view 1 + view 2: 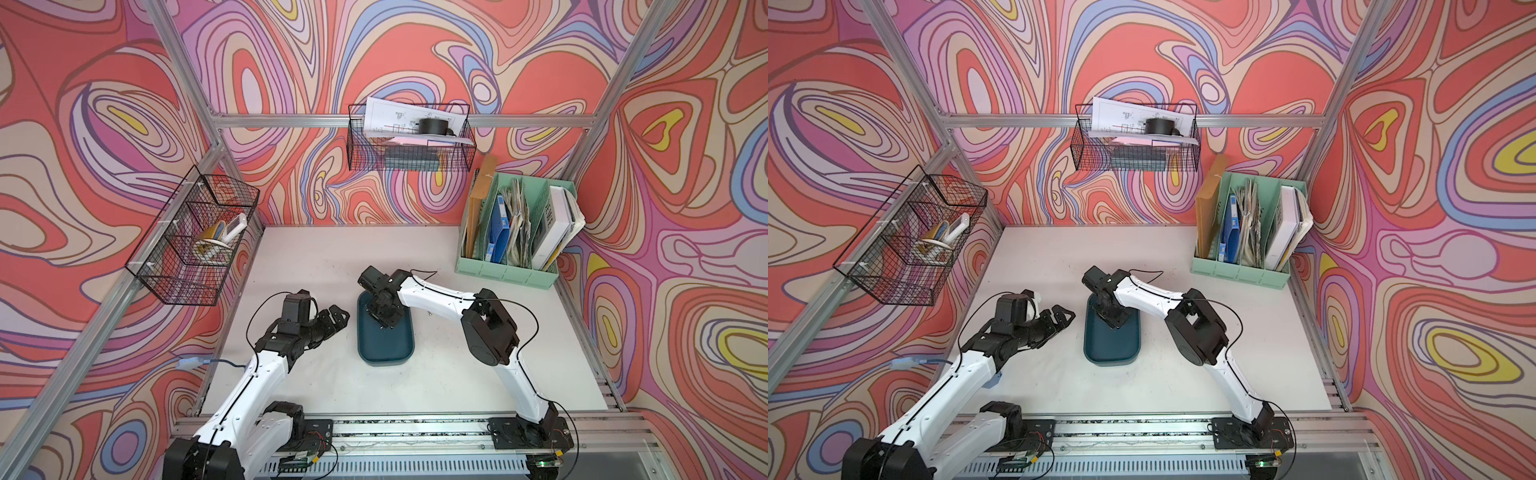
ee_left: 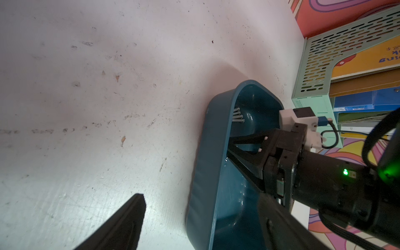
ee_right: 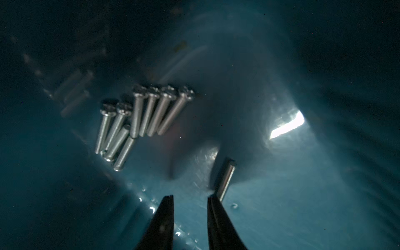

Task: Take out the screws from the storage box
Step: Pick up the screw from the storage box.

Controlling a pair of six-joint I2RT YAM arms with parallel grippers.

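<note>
I hold right pincer [image 3: 190, 197] low inside the tray [image 3: 281, 205], narrowly open, empty, ready for the stray screw [image 3: 226, 179]; left pincer [image 1: 340, 316] open.

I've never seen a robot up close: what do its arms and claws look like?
The left arm and right arm have white shells with chunky black joints and thin black cables looping alongside. The left gripper and right gripper are black, with slim tapering fingers.
</note>
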